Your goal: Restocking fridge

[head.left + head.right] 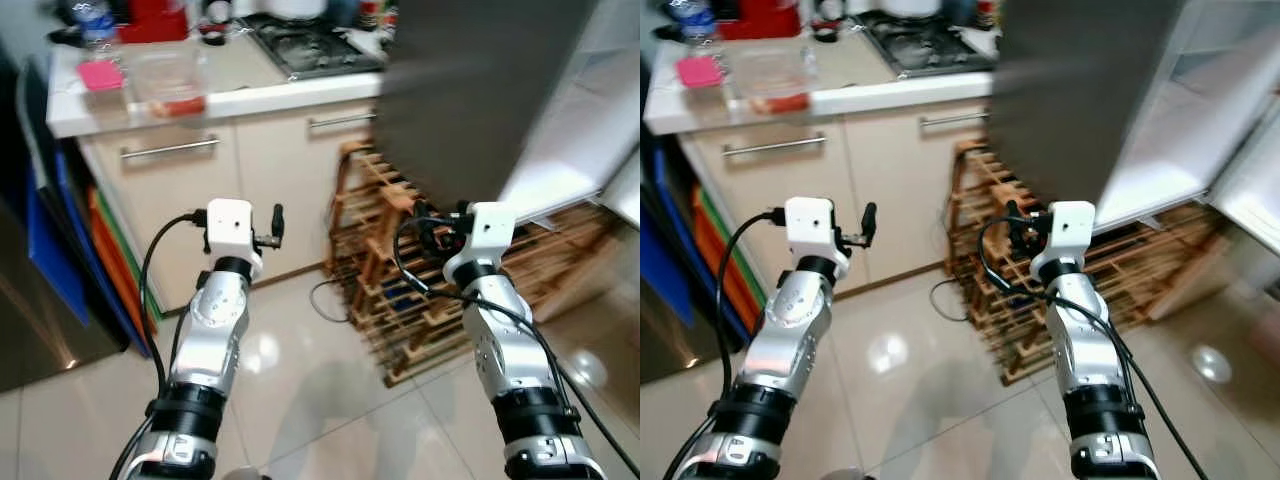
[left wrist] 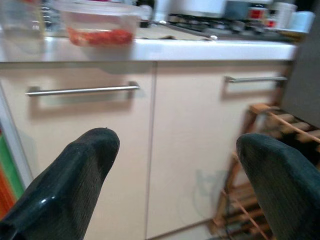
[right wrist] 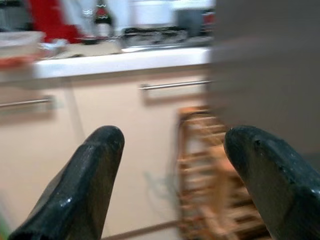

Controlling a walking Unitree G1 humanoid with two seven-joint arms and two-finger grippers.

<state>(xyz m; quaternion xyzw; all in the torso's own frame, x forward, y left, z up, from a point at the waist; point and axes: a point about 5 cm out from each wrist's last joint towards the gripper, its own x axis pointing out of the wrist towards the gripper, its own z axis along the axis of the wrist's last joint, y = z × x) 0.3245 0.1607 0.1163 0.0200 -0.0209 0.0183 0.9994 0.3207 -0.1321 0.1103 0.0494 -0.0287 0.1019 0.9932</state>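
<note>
A clear food container (image 1: 170, 85) with red contents stands on the white countertop (image 1: 250, 98), near its front edge; in the left wrist view the container (image 2: 100, 27) is above the drawer handle. The fridge's dark grey door (image 1: 470, 90) stands open at the right, with its bright white interior (image 1: 1200, 120) behind it. Both arms are raised in front of the cabinets. My left gripper (image 2: 175, 145) is open and holds nothing, facing the cream cabinet front. My right gripper (image 3: 172, 140) is open too, empty, between the cabinet and the fridge door.
A wooden wine rack (image 1: 400, 300) stands on the floor between the cabinets and the fridge. A gas hob (image 1: 310, 45) and bottles sit on the counter behind. Blue and orange boards (image 1: 70, 240) lean at the left. A pink item (image 1: 100, 73) lies next to the container.
</note>
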